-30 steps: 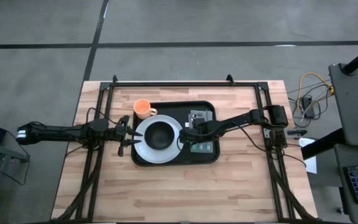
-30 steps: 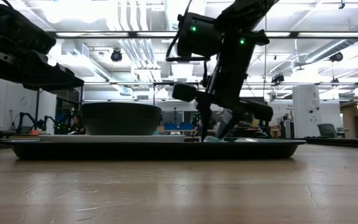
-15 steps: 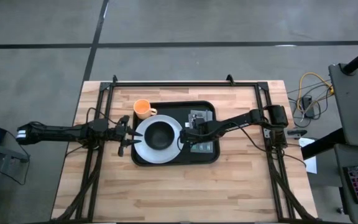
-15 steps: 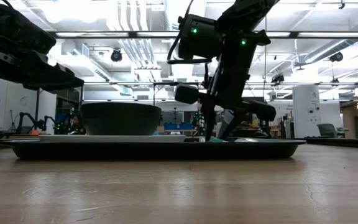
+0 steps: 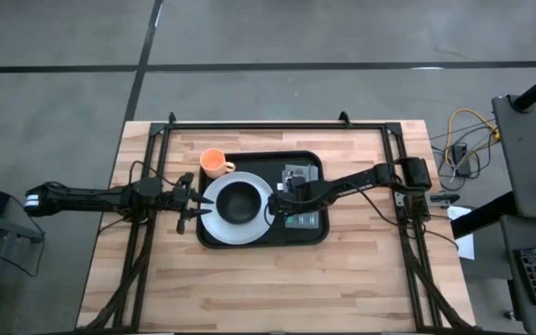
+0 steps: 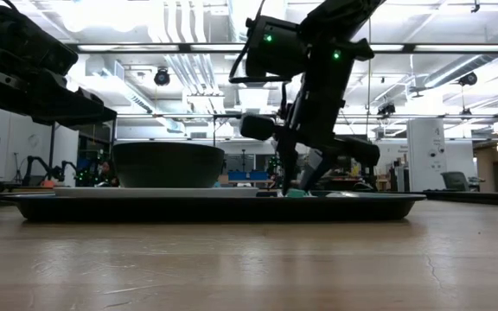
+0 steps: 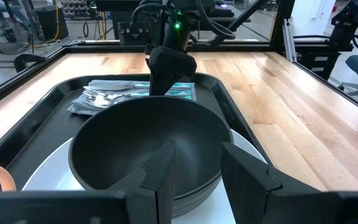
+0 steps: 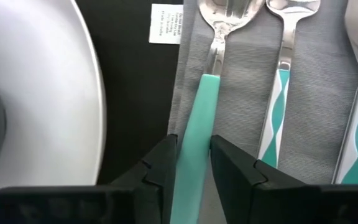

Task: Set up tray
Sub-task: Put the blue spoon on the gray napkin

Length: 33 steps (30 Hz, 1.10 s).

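Tray lies long axis left-right; right gripper seemingly pinches fork.

Teal-handled utensil between the right gripper fingers, its bowl end cut off at the frame edge

Tray: on the table, near its middle, toward the far edge.
Plate: in the tray's left half, inside the left rim.
Bowl: on the plate, centred.
Cup: at the tray's far left corner, just behind the plate.
Napkin: in the tray's right half, right of the plate.
Cutlery: side by side on the napkin; fork nearest the plate, two more utensils beside it.
Left gripper: left of the plate, at the tray's left rim.
Right gripper: over the napkin, fingers either side of the fork's handle.
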Available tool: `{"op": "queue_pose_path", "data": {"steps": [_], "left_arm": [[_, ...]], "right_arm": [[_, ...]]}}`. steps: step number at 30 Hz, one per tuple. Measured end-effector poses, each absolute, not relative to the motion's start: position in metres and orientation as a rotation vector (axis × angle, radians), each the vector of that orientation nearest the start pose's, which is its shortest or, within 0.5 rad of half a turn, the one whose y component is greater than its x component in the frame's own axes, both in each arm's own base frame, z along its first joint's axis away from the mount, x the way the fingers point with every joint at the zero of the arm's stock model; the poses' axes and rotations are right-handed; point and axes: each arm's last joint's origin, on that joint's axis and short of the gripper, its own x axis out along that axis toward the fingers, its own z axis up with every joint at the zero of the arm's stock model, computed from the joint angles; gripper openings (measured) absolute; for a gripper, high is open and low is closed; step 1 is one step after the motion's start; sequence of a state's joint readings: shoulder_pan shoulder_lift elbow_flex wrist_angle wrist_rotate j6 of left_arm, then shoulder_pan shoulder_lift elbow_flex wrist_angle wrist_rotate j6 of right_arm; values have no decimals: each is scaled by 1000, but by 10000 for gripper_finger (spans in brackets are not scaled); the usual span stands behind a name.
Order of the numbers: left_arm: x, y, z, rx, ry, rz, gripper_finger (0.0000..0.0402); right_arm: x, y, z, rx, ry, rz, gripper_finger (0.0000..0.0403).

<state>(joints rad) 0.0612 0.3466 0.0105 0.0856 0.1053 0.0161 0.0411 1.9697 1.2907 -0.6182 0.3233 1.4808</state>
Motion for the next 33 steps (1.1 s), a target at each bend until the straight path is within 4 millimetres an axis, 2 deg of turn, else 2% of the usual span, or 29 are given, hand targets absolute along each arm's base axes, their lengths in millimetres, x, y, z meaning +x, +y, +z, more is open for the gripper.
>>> {"op": "queue_pose_path", "data": {"steps": [33], "left_arm": [[116, 4, 145, -5, 249, -46, 105]], "right_arm": [[377, 7, 154, 990, 864, -1092, 73]]}}
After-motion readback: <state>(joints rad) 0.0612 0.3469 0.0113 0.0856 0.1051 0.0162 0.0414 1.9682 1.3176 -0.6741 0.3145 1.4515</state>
